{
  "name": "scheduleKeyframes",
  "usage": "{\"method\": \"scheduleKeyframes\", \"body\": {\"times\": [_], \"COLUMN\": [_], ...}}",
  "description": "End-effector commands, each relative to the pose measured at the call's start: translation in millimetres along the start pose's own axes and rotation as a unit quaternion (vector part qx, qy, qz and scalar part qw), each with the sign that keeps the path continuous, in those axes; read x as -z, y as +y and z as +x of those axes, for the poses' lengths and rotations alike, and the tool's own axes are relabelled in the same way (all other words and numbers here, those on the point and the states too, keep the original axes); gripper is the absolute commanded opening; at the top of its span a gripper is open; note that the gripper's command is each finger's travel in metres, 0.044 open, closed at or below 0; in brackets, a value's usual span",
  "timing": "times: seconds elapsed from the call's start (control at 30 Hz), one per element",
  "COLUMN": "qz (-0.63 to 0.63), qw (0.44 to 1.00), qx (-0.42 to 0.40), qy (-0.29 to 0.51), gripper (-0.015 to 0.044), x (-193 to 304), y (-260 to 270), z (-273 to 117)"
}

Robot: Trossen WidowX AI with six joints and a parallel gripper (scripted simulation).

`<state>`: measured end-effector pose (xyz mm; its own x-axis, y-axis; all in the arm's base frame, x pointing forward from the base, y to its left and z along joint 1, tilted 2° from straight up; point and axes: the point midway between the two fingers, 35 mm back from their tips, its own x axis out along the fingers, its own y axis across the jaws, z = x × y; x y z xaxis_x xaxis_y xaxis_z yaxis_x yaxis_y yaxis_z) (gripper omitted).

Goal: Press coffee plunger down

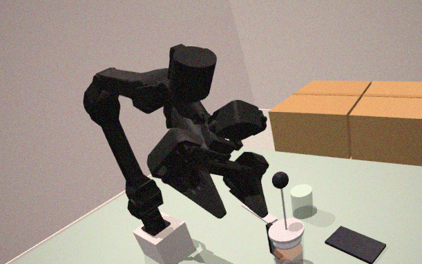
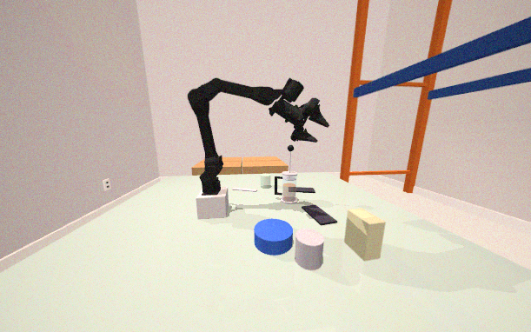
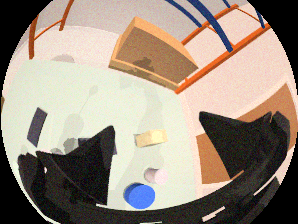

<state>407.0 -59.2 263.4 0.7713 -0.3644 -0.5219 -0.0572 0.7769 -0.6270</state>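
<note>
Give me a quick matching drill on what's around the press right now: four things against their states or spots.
Things:
1. gripper
2. plunger knob
3. blue disc
4. dark slab

States or spots:
A. raised high on its rod, not pressed
B. lying flat on the table right of the press in the top view
C. open, holding nothing, up above the press
D. beside the pale cylinder, nearest the exterior camera

Pairs: 1-C, 2-A, 3-D, 4-B
</note>
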Motion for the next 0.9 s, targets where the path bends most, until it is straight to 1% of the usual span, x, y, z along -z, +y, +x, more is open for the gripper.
{"method": "scheduleKeyframes", "body": {"times": [0.0,0.2,0.27,0.4,0.57,0.87], "qz": [0.088,0.196,0.206,0.206,0.206,0.205], "qw": [0.99,0.943,0.936,0.936,0.936,0.936], "qx": [-0.092,-0.238,-0.255,-0.255,-0.256,-0.257], "qy": [-0.066,-0.123,-0.126,-0.126,-0.126,-0.127], "gripper": [0.044,0.044,0.044,0.044,0.044,0.044], "x": [-14,-17,-16,-7,20,18], "y": [50,110,116,126,152,154], "z": [-51,-127,-136,-126,-103,-100]}}
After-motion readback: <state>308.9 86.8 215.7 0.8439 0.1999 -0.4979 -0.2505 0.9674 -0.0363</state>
